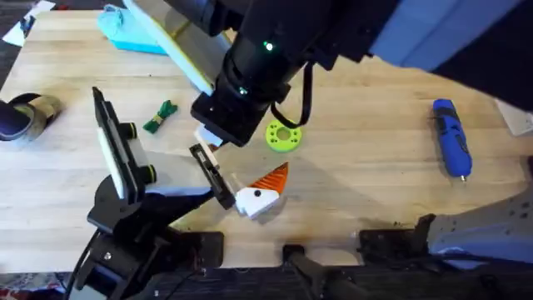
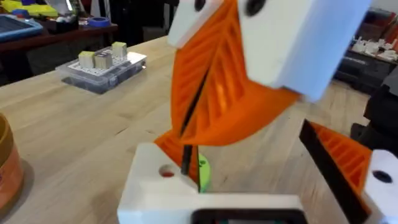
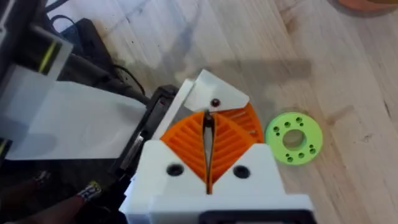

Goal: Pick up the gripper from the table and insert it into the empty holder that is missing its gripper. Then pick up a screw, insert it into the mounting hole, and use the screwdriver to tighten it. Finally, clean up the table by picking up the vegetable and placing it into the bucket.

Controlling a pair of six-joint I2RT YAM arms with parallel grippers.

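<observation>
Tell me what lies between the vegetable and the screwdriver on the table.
Overhead: between vegetable and screwdriver lies a lime-green ring, partly under a dark arm.

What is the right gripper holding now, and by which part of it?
A thin dark pin, apparently a screw, pinched at its upper end between the shut orange fingers; its tip sticks out.

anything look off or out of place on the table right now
Nothing looks spilled or broken. The vegetable lies loose on the table, not in the bucket, and the gripper is seated in its holder.
</observation>
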